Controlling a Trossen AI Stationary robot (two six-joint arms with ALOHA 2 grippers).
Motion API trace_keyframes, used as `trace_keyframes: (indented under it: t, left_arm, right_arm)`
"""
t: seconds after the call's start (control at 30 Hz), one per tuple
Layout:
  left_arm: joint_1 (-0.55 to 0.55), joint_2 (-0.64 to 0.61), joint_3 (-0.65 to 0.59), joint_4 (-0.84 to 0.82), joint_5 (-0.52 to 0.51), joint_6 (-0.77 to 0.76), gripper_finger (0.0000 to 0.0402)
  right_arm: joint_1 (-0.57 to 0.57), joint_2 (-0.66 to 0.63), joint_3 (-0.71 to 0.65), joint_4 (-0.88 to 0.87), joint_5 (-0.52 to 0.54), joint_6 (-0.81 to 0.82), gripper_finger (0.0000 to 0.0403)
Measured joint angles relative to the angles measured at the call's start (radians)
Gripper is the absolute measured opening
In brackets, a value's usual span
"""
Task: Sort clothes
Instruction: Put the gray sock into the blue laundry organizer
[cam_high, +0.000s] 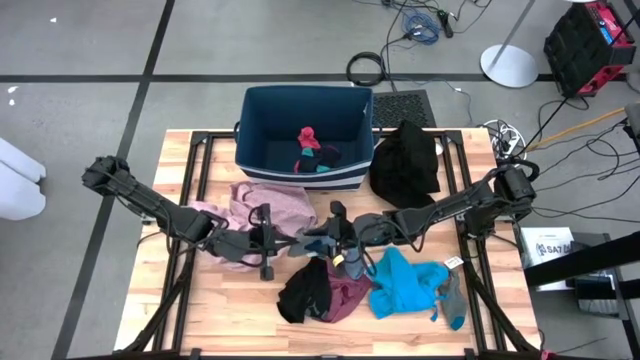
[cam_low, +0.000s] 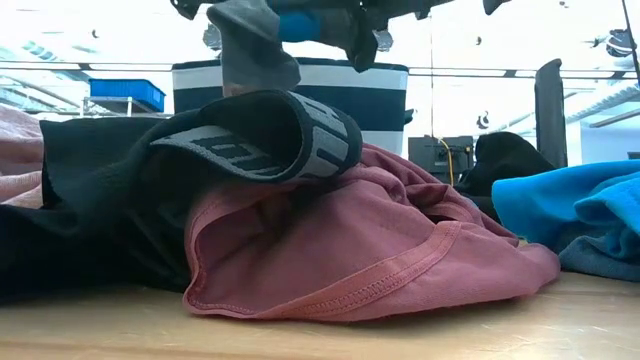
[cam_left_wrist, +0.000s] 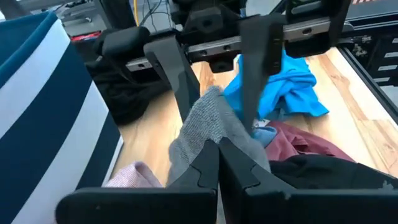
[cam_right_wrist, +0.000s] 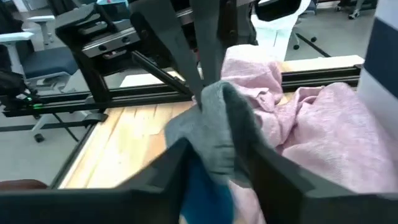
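A grey sock (cam_left_wrist: 208, 127) with a blue part (cam_right_wrist: 205, 193) hangs in the air above the middle of the table, between my two grippers. My left gripper (cam_high: 303, 241) reaches it from the table's left and is shut on one end. My right gripper (cam_high: 336, 233) comes from the right, its fingers closed in on the other end. Below them a black garment (cam_high: 303, 290) lies partly on a maroon one (cam_high: 348, 297), with a bright blue one (cam_high: 405, 285) to their right. A pale pink garment (cam_high: 272, 205) lies just beyond the grippers. My left gripper pinches one end of the sock (cam_left_wrist: 214, 144) between its two shut fingers, coming nearly level from the table's left. The sock is lifted clear of the table. My right gripper has the sock's other end (cam_right_wrist: 217, 134) between its two fingers (cam_right_wrist: 171, 168), coming nearly level from the table's right. The cloth fills the gap and bunches between them.
The dark blue bin (cam_high: 250, 130) with white stripes stands at the far middle, with a red sock (cam_high: 308, 135) and other small pieces inside. A black garment (cam_high: 405, 160) lies at the far right. A small sock (cam_high: 452, 305) lies near the bright blue garment.
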Motion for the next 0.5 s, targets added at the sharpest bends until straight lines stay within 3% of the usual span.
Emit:
trace_keyframes:
  t: [0.17,0.5]
  left_arm:
    - [0.000,0.000,0.000,-0.001,0.000,0.000,0.0020]
    - [-0.001,-0.001,0.000,-0.073,0.060,-0.011,0.0135]
  right_arm:
    - [0.000,0.000,0.000,0.018,0.002,-0.073,0.0016]
    - [0.000,-0.015,0.000,-0.011,0.007,-0.089,0.0002]
